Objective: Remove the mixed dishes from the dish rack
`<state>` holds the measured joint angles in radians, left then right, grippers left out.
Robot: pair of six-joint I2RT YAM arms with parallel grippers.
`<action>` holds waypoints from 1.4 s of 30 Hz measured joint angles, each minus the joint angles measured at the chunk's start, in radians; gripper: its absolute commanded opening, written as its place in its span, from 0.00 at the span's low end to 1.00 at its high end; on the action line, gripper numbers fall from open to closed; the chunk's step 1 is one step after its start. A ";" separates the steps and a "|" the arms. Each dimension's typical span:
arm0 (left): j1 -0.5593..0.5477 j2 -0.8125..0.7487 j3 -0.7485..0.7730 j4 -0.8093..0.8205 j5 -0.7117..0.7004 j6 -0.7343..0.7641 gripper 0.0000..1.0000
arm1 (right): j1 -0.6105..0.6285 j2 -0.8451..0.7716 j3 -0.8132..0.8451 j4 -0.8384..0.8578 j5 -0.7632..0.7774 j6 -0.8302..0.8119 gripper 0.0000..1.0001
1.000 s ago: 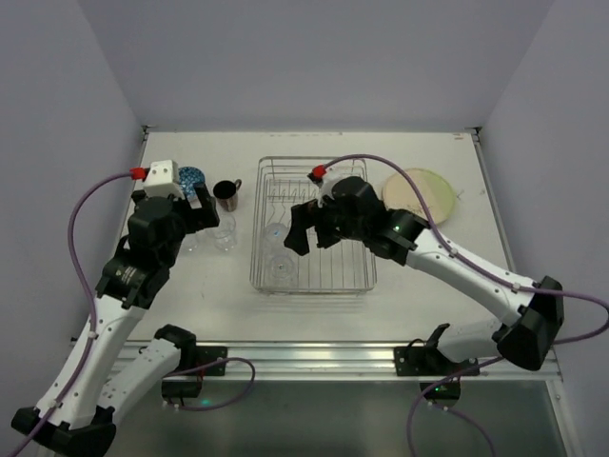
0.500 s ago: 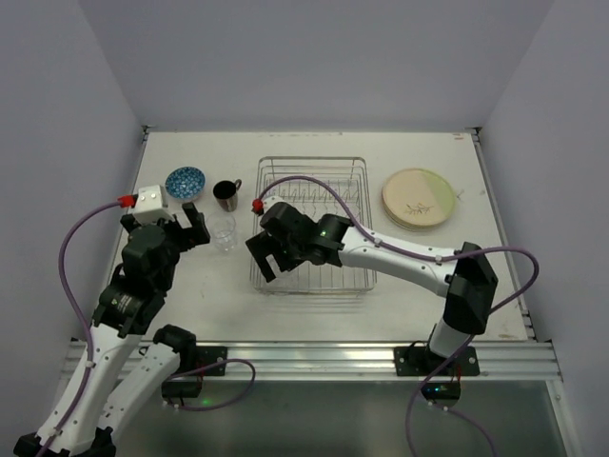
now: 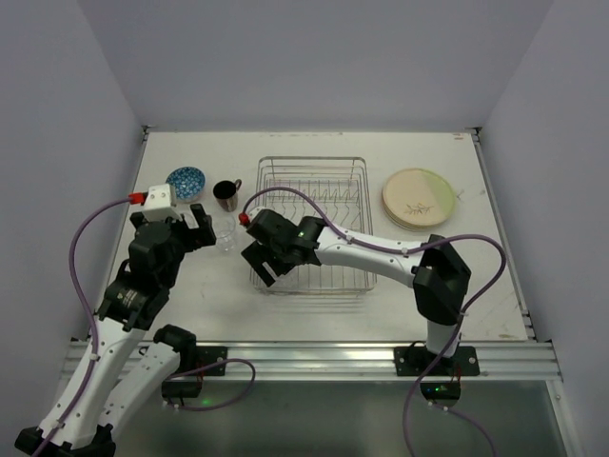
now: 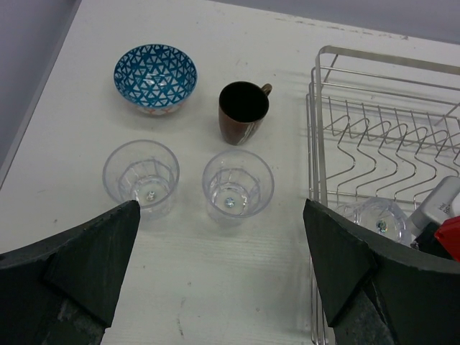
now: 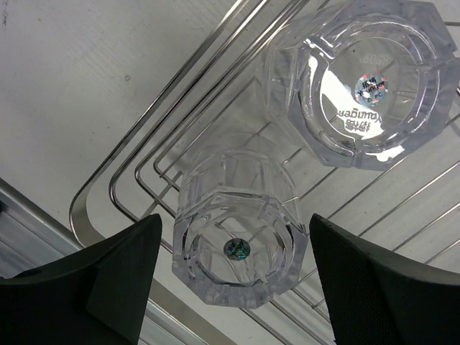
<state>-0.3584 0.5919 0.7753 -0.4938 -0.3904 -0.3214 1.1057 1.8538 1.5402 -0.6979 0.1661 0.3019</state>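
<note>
The dish rack (image 3: 324, 181) is a silver wire basket at the table's middle. Two clear glasses stand bottom up in its near-left corner. My right gripper (image 5: 237, 269) is open and straddles one glass (image 5: 241, 241), with a gap on each side. The other glass (image 5: 366, 86) stands just beyond it. My left gripper (image 4: 223, 273) hangs open and holds nothing, above bare table left of the rack (image 4: 359, 129). Ahead of it stand two upright glasses (image 4: 141, 176) (image 4: 238, 185), the dark mug (image 4: 244, 111) and the blue-patterned bowl (image 4: 155, 77). Cream plates (image 3: 419, 197) lie stacked right of the rack.
The rack's upright prongs (image 3: 314, 195) run across its far half. Grey walls close in the table on the left, back and right. The right arm (image 3: 371, 252) stretches across the rack's near side. A metal rail (image 3: 314, 354) runs along the near edge.
My right arm has swung left from the rack's middle down to its near-left corner, and its jaws have narrowed slightly around the glass. My left arm has shifted a little and stays open.
</note>
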 measured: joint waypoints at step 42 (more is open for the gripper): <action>-0.050 0.303 -0.184 1.073 1.074 -0.564 1.00 | -0.488 -0.996 -0.420 0.357 -0.360 0.162 0.00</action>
<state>-0.4088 0.8944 0.5915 0.5797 0.6838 -0.8852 0.6178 0.8577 1.1198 -0.3408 -0.1936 0.4637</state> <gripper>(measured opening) 0.997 0.695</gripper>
